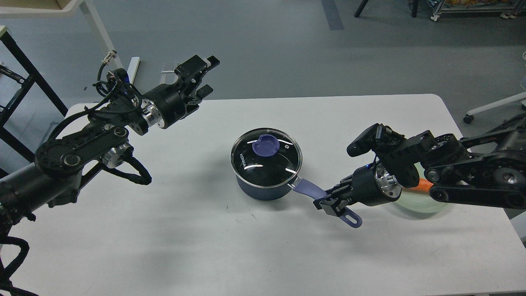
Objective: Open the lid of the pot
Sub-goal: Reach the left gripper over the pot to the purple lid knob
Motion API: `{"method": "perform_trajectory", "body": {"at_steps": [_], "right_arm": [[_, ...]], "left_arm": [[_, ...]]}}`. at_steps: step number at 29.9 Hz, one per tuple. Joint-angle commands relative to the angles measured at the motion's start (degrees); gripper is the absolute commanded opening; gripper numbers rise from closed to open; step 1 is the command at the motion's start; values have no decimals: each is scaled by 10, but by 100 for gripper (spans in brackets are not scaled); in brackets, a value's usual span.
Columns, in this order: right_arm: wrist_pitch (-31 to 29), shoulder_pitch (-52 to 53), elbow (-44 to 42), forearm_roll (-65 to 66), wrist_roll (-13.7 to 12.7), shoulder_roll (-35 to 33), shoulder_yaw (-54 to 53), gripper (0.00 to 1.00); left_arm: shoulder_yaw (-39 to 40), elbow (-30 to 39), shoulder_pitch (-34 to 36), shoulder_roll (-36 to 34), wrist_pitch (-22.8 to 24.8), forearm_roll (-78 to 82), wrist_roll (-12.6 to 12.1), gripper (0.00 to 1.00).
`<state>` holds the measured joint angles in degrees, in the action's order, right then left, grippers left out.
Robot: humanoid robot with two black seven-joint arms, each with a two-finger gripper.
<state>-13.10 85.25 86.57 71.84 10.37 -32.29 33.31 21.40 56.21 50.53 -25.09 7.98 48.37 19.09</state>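
A dark blue pot [263,187] stands mid-table with a glass lid [266,158] on it. The lid has a purple knob [266,146]. The pot's purple handle [309,189] points to the lower right. My right gripper [331,202] is shut on the handle near its outer end. My left gripper [203,76] is open and empty, raised over the table's back edge, up and to the left of the pot.
A pale green plate [423,203] with an orange carrot [417,187] lies at the right, partly behind my right arm. The white table [164,230] has bare room in front and to the left of the pot.
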Motion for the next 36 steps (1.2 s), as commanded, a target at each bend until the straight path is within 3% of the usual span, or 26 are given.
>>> {"method": "perform_trajectory", "body": {"at_steps": [1,9,16,36], "right_arm": [[-1,1,0,0,0,-1,0,27],[-1,1,0,-1,0,-4,-1,27],[-1,3,-1,-1,0,-4,-1,27],[-12,2,-2,-1,0,-4,-1,27]], "left_arm": [[0,37,0,5,-11,122,2,98],[-55,114,16,4,-60,323,1,98],[-152,109,33,4,-145,526,-1,98],[-204,53,35,24,-191,558,-8,98]]}}
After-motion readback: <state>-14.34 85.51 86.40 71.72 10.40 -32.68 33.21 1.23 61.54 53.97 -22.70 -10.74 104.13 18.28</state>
